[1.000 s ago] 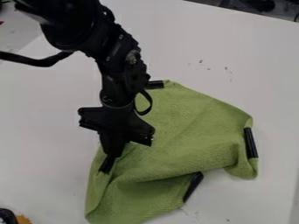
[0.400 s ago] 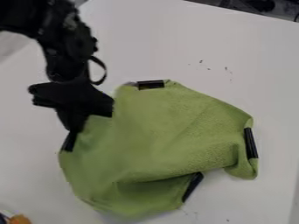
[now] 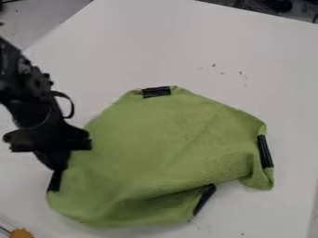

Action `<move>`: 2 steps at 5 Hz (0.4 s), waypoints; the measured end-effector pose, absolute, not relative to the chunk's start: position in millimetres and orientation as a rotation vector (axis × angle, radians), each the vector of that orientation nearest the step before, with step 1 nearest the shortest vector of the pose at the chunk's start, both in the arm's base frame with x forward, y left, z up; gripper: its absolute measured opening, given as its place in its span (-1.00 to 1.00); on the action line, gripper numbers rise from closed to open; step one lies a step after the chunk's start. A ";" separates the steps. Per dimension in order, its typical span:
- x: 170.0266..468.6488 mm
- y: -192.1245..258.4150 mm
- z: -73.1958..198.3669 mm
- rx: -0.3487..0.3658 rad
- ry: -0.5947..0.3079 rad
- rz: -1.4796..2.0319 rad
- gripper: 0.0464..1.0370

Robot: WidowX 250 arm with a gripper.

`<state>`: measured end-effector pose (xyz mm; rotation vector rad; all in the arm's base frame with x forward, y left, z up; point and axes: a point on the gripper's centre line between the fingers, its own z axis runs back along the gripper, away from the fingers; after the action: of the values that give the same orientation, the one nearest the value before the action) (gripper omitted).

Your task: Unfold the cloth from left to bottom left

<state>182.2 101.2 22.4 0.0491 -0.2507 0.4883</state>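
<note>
We see the black two-finger gripper (image 3: 57,168) at the left edge of the rumpled green fabric cloth (image 3: 155,135), its jaws clenched, as far as we can tell, on the cloth beside a narrow black strip (image 3: 55,181). The cloth lies on our smooth white worktop (image 3: 155,37), its lower right edge folded.

The table (image 3: 288,97) leaves passage right of the green cloth (image 3: 168,135), while the arm (image 3: 28,100) blocks its left side.
</note>
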 end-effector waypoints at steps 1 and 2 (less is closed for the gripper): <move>176.9 108.1 19.4 0.064 -0.255 0.510 -0.91; 168.0 110.6 21.5 0.095 -0.208 0.514 -0.57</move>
<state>168.0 110.6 21.5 0.0954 -0.2082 0.5143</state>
